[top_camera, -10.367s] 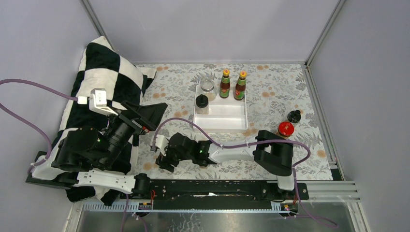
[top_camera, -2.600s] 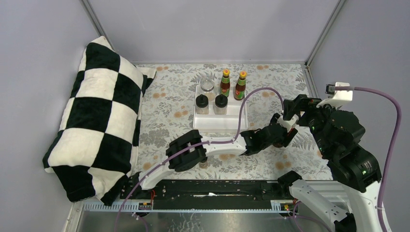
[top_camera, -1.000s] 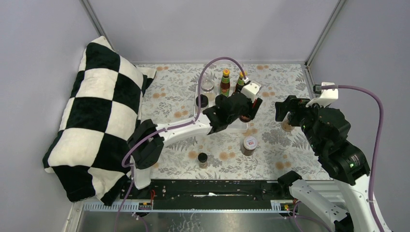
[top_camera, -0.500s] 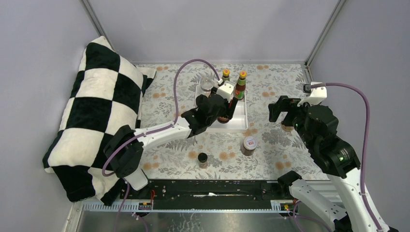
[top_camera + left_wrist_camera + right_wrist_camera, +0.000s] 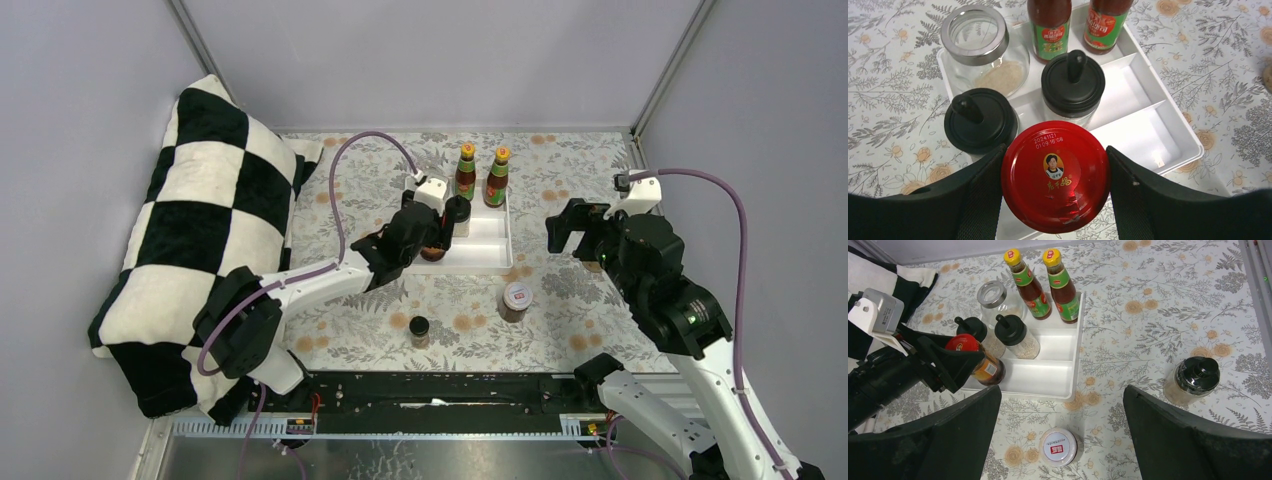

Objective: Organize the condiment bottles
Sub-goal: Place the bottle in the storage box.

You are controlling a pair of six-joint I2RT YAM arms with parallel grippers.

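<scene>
The floral-patterned table (image 5: pixel 580 180) carries everything; a black-and-white checked cushion (image 5: pixel 200 240) lies along its left side; the left arm (image 5: pixel 310 280) stretches from the near edge out to the white tray (image 5: pixel 480 255), which sits toward the far middle of the table, while the right arm (image 5: pixel 680 310) stands over the right side; the right gripper (image 5: pixel 1062 390) hovers with its jaws spread wide and nothing between them, above the table to the right of the tray; the left gripper (image 5: pixel 1055 155) is clamped on the red-lidded jar (image 5: pixel 1055 175), one finger on each side, over the tray's near left corner, though whether the jar's base touches the tray cannot be told; two tall red-sauce bottles (image 5: pixel 1032 287) (image 5: pixel 1064 290) stand upright side by side at the tray's far end; beside them in the far left corner is a clear jar with a silver rim (image 5: pixel 980 50); two black-lidded jars (image 5: pixel 980 120) (image 5: pixel 1073 82) stand just in front of these, inside the tray; outside it, a lone black-capped jar (image 5: pixel 1195 380) stands well off to the right, a white-lidded jar (image 5: pixel 1059 446) sits near the tray's near edge, and a small dark-lidded jar (image 5: pixel 419 328) stands nearer the arm bases.
</scene>
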